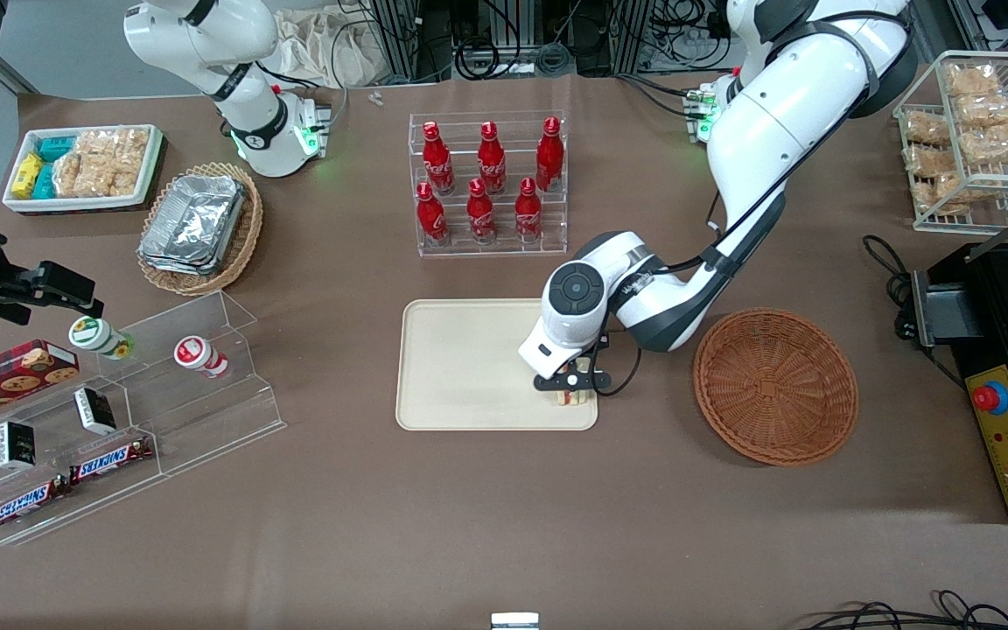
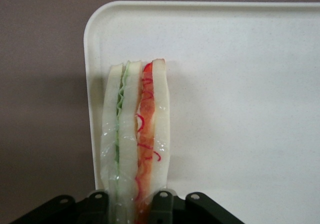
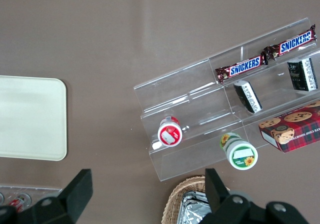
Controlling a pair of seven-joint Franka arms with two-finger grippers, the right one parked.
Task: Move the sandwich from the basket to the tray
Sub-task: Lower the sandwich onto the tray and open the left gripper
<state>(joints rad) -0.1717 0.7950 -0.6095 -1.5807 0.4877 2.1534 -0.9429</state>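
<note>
Presently, sandwich (image 2: 136, 134): clear-wrapped wedge, filling edge showing, held over the tray (image 1: 460, 367) at the corner nearest the basket (image 1: 775, 385), clamped between the gripper's (image 1: 570, 385) two fingers (image 2: 162, 206). Tray: cream, flat on the brown table (image 1: 504, 525), nearer the front camera than the bottle rack (image 1: 491, 184). Basket: reddish-brown wicker, beside the tray toward the working arm's end, nothing visible inside.
</note>
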